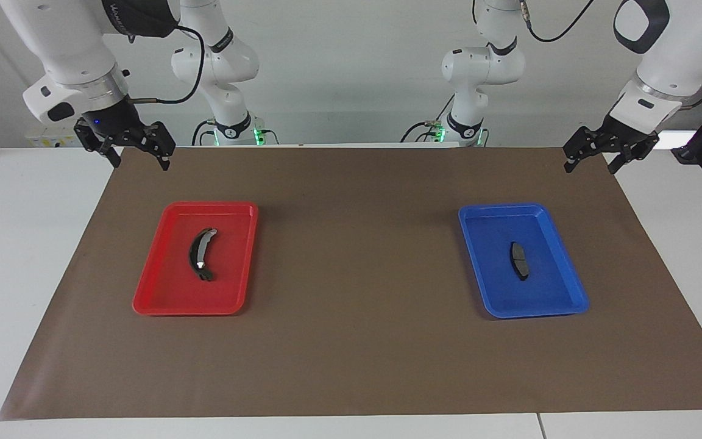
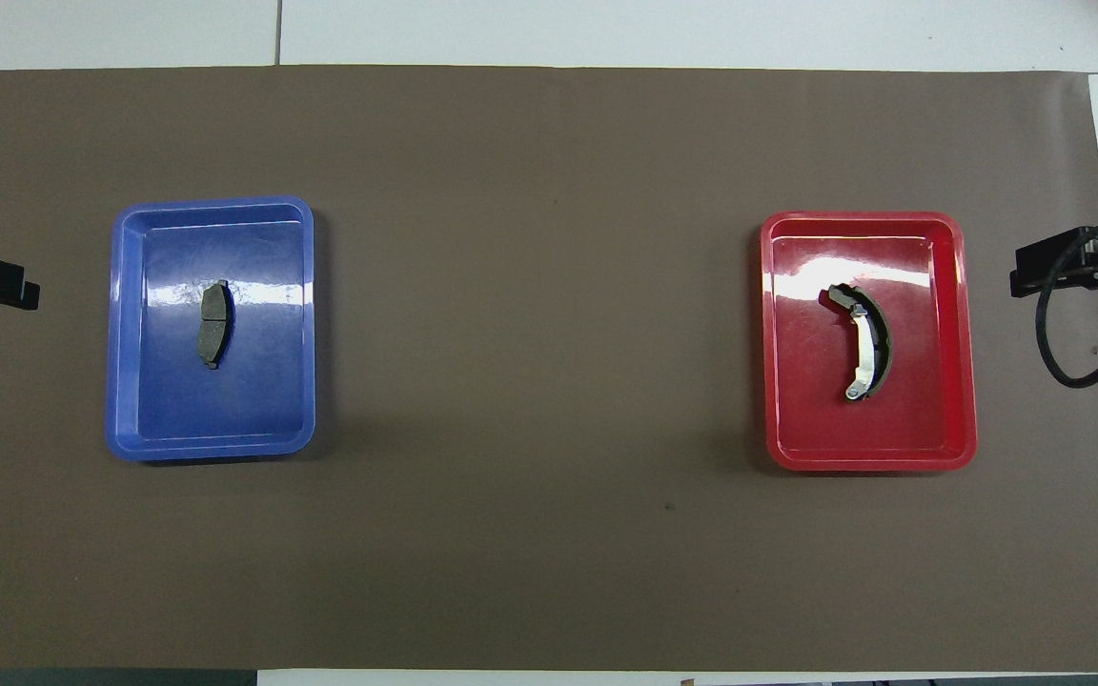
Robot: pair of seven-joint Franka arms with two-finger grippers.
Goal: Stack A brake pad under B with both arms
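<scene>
Black left pincer (image 1: 609, 158): raised over the middle of the brown mat's (image 1: 357, 256) edge at the left arm's end of the bench (image 1: 34, 256), fingers spread, holding nothing. Black right pincer (image 1: 138, 153): raised over the middle of the mat's edge at the right arm's end, fingers spread, empty. Short grey brake pad (image 1: 519, 261): flat in the blue tray (image 1: 561, 305), toward the left arm's end. Long crescent brake pad (image 1: 202, 255), silvery strip: flat in the red tray (image 1: 162, 299), toward the right arm's end. Trays well apart.
</scene>
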